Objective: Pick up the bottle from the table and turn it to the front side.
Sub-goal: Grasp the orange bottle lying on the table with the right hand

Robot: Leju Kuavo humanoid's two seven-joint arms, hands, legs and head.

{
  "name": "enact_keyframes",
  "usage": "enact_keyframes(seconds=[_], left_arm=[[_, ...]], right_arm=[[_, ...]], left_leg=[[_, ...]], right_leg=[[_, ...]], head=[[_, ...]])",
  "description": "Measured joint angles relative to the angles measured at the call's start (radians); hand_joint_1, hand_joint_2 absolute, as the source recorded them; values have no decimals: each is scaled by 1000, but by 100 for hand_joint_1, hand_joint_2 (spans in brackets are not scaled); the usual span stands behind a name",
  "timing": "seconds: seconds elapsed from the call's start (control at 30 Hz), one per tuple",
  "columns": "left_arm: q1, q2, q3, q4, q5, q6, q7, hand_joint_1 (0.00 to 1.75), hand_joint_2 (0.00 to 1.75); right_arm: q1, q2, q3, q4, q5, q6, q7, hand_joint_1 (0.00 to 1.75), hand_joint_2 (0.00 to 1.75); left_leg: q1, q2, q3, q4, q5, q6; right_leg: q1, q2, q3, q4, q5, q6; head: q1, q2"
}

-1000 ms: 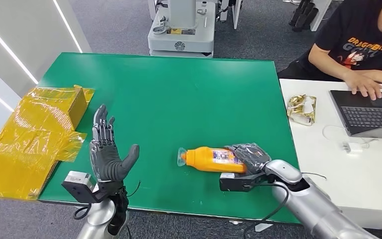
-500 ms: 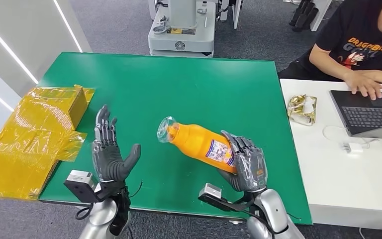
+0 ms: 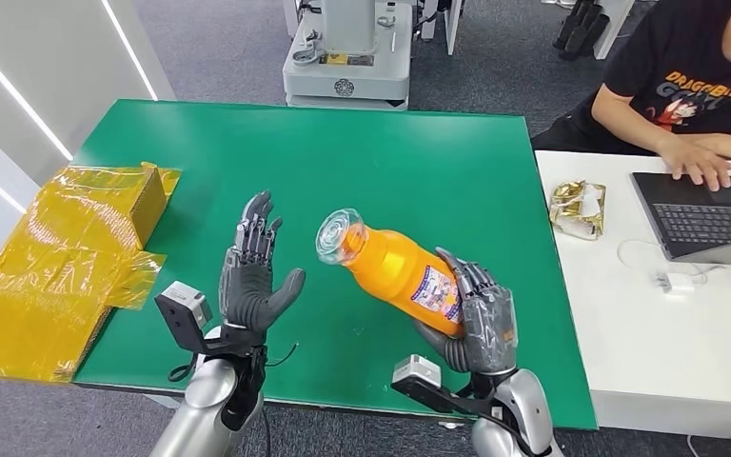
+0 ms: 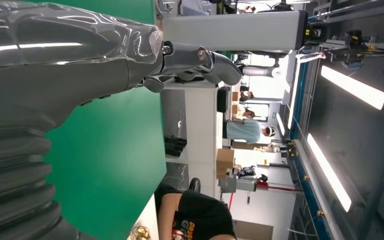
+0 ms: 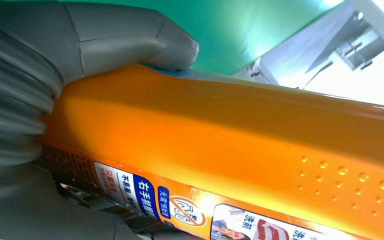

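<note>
An orange bottle with a clear cap and a white and blue label is lifted off the green table, tilted with its cap up and to the left. My right hand grips its lower body from below, near the table's front edge. In the right wrist view the bottle runs across the frame with my thumb pressed on it. My left hand is raised with its fingers spread, palm toward the bottle, a short gap left of the cap. It holds nothing; its fingers show above the table in the left wrist view.
Crumpled yellow plastic wrap and a yellow box lie at the table's left edge. A white desk on the right holds a laptop and a gold wrapper, with a person seated behind it. A robot base stands beyond the table.
My right hand has lifted the bottle from lying on the table and tilted it cap-up. My left hand has moved right and forward toward the bottle's cap.
</note>
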Motion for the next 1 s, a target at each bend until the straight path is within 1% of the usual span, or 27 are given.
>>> enact_keyframes(seconds=[0.2,0.33,0.57,0.83,1.0], left_arm=[[-9,-3,-9,0,-16,1,2,0,175],[-12,-5,-10,0,-17,-4,2,0,175],[-14,-11,-11,0,-20,-22,2,0,175],[-22,-24,-10,9,-28,-43,6,0,175],[-40,-35,-10,19,-28,-55,24,0,175]], right_arm=[[-5,6,-10,-3,-35,60,-16,175,175],[-27,6,-10,7,-55,148,-13,175,175],[-87,7,-12,59,-124,272,-24,175,175],[-175,39,-8,139,-102,324,-29,175,175],[-241,55,16,191,-70,377,-23,175,175]], left_leg=[[0,0,0,0,0,0],[0,0,0,0,0,0],[0,0,0,0,0,0],[0,0,0,0,0,0],[0,0,0,0,0,0]], right_leg=[[0,0,0,0,0,0],[0,0,0,0,0,0],[0,0,0,0,0,0],[0,0,0,0,0,0],[0,0,0,0,0,0]], head=[[0,0],[0,0],[0,0],[0,0],[0,0]])
